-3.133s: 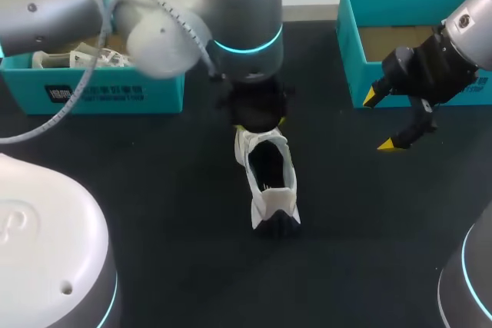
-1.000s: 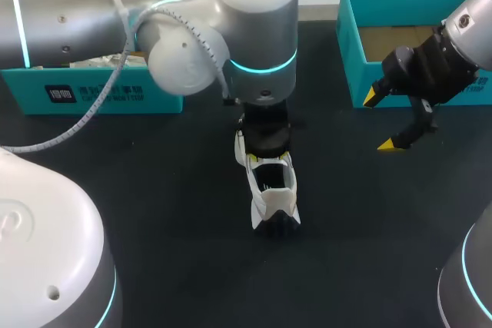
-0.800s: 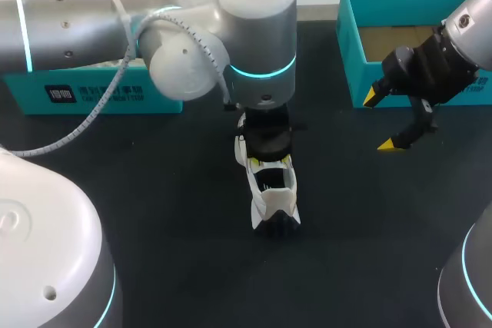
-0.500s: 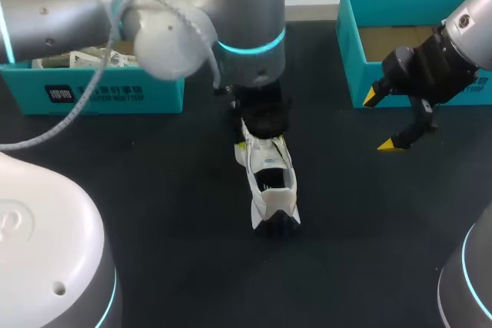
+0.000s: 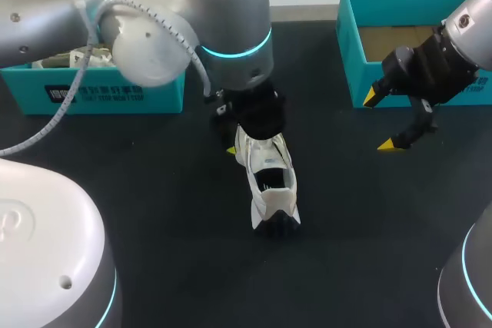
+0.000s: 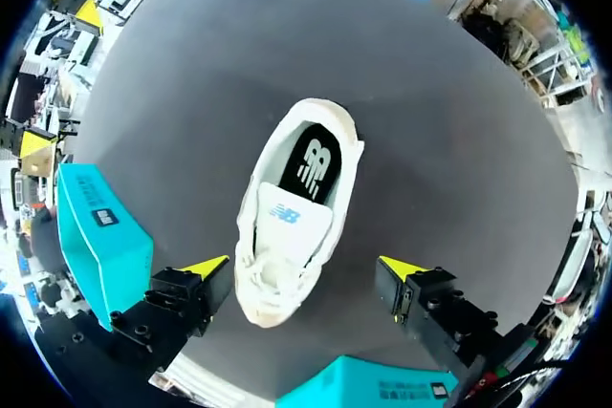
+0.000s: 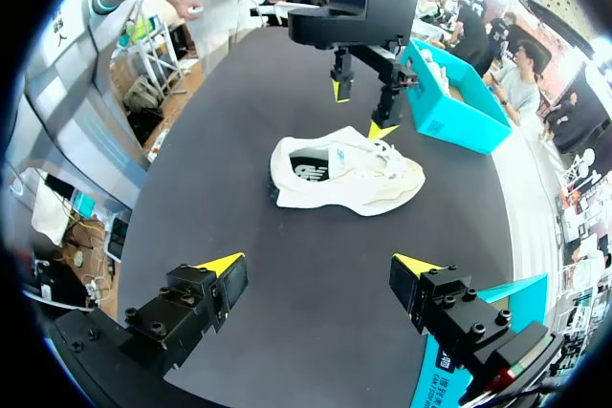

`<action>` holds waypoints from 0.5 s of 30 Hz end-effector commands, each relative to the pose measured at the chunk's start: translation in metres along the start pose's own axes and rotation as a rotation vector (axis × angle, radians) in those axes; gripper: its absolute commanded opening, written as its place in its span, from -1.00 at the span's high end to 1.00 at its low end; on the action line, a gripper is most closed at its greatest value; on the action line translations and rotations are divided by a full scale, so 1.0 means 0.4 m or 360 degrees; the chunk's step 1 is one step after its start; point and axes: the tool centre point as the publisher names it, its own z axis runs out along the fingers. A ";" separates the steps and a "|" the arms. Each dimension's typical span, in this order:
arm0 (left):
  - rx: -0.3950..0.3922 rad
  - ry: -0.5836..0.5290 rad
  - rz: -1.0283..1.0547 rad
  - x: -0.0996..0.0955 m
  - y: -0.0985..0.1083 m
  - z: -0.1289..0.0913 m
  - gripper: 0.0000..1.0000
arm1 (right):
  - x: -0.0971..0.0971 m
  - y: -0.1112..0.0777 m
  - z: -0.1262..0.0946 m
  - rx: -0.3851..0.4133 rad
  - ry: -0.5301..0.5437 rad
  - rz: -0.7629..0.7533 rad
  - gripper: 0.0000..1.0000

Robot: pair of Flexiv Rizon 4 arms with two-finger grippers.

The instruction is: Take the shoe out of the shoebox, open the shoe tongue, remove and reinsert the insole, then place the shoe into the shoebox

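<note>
A white shoe [image 5: 269,178] lies on the black table near the middle, toe toward the back. Its black insole [image 6: 308,161] shows inside the opening, and the tongue [image 6: 287,222] lies between the laces and the opening. My left gripper [image 5: 252,134] hangs open above the toe end. In the left wrist view the gripper [image 6: 304,267] has its yellow tips on either side of the toe, touching nothing. My right gripper [image 5: 380,120] stands open and empty to the right of the shoe, in front of the teal shoebox [image 5: 350,51]. The right wrist view shows the shoe [image 7: 344,174] ahead of that gripper [image 7: 318,265].
A second teal box [image 5: 108,90] with paper in it stands at the back left, behind my left arm. The left gripper [image 7: 359,110] shows beyond the shoe in the right wrist view. Bare black table [image 5: 192,251] surrounds the shoe.
My left gripper has opened, lifted out of the shoe's opening and drawn back over the toe. The shoe stays where it was. The right arm has not moved.
</note>
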 end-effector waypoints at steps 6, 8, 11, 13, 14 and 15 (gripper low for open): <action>0.0005 -0.0057 -0.1204 0.053 -0.043 -0.013 -1.00 | 0.000 0.000 0.003 0.0004 -0.0001 0.0001 -1.00; 0.0041 -0.0074 -0.1347 0.069 -0.058 -0.018 -1.00 | 0.000 0.000 0.003 0.0004 -0.0001 0.0001 -1.00; 0.0000 -0.0116 -0.1528 0.080 -0.076 -0.027 -1.00 | 0.000 0.000 0.003 0.0004 -0.0001 0.0001 -1.00; 0.0057 -0.0108 -0.1582 0.079 -0.088 -0.026 -1.00 | 0.000 0.000 0.003 0.0004 -0.0001 0.0001 -1.00; 0.0061 -0.0111 -0.1602 0.076 -0.102 -0.022 -1.00 | 0.000 0.000 0.003 0.0004 -0.0001 0.0001 -1.00; 0.0074 -0.0112 -0.1626 0.076 -0.113 -0.018 -1.00 | 0.000 0.000 0.003 0.0004 -0.0001 0.0001 -1.00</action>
